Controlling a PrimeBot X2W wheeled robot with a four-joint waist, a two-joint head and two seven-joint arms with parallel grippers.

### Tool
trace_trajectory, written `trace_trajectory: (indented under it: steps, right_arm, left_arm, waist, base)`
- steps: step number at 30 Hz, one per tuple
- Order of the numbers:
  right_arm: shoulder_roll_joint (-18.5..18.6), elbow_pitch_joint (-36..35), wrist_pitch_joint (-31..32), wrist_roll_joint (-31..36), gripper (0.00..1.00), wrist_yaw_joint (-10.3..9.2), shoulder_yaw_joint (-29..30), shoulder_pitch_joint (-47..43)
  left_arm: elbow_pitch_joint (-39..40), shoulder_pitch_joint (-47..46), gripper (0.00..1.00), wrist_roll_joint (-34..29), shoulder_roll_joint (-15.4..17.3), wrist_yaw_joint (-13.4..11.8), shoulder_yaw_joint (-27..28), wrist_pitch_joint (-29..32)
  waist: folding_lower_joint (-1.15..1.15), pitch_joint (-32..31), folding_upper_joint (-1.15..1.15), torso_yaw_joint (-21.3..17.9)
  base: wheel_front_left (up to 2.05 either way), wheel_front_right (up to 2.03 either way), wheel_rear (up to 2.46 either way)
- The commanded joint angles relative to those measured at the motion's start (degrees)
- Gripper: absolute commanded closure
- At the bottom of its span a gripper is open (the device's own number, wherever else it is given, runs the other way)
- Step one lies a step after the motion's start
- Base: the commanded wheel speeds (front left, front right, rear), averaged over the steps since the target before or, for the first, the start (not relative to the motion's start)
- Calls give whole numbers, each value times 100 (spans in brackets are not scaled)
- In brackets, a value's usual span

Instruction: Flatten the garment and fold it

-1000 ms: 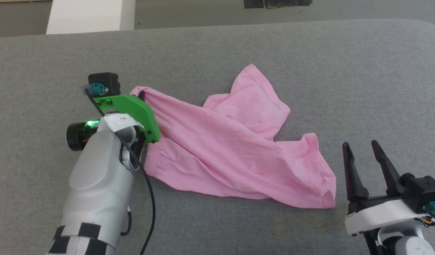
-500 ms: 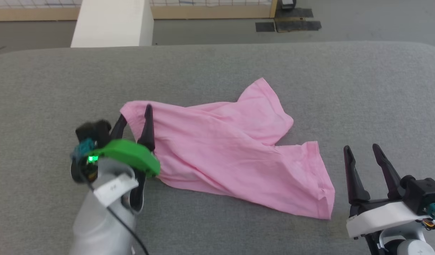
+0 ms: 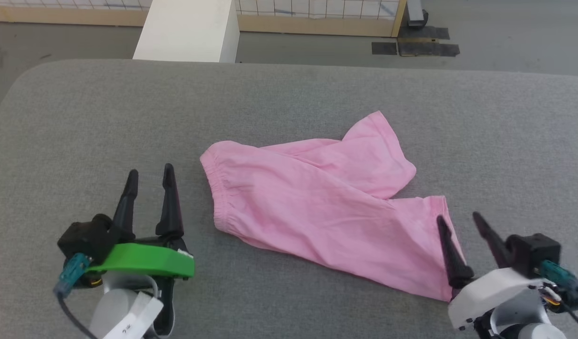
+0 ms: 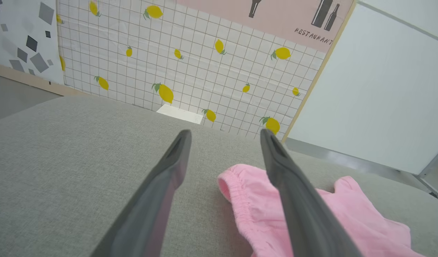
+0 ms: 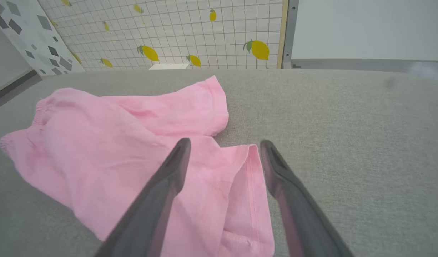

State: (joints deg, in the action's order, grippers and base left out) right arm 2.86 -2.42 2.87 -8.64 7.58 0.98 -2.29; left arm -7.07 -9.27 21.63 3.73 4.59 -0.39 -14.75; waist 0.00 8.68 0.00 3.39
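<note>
Grey fabric tabletop carries the garment mid-surface, wrinkled, legs splayed. Left gripper: fingers wide apart, empty, just left of the garment's waistband. Right gripper: fingers wide apart, empty, at the garment's near hem. Risk: a pinch there may catch one layer only, dragging the cloth askew.

The left gripper has let go of the garment and drawn back, jaws apart; the right gripper now overlaps its hem.
</note>
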Motion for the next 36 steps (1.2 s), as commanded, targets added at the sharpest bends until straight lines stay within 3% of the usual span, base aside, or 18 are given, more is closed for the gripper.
trace_trajectory:
  steps: [1, 11, 16, 17, 19, 30, 36]
  right_arm:
    - [1, 78, 303, -49, 0, -9, -15, 91]
    - [1, 307, 2853, -924, 0, -9, 23, 657]
    - [1, 392, 3544, -1032, 2, -9, 35, 1004]
    - [1, 397, 3583, -1016, 51, -9, 49, 1066]
    - [1, 384, 3594, -983, 100, -9, 42, 1148]
    - [1, 261, 3186, -747, 100, -9, 421, 1842]
    - [1, 980, 3106, -411, 100, -9, 825, 3031]
  left_arm:
    - [211, 173, 0, -129, -40, 55, 48, -23]
    - [896, 337, 0, -208, -83, -9, -21, -24]
    - [935, 293, 0, -152, -84, -67, -100, -24]
    - [933, 289, 0, -144, -84, -77, -107, -24]
    - [926, 285, 0, -133, -84, -88, -121, -24]
    - [933, 228, 0, -111, -85, -78, -115, -25]
    - [940, 39, 0, -59, -85, -36, -199, -25]
  waist:
    - [0, 50, 0, 17]
    - [0, 261, 0, 108]
    - [0, 356, 0, 194]
    - [0, 366, 0, 210]
    - [0, 381, 0, 237]
    - [0, 460, 0, 258]
    - [0, 692, 0, 386]
  base:
    - [0, 0, 0]
    - [0, 0, 0]
    - [0, 0, 0]
    - [0, 0, 0]
    - [0, 0, 0]
    - [0, 0, 0]
    - [0, 0, 0]
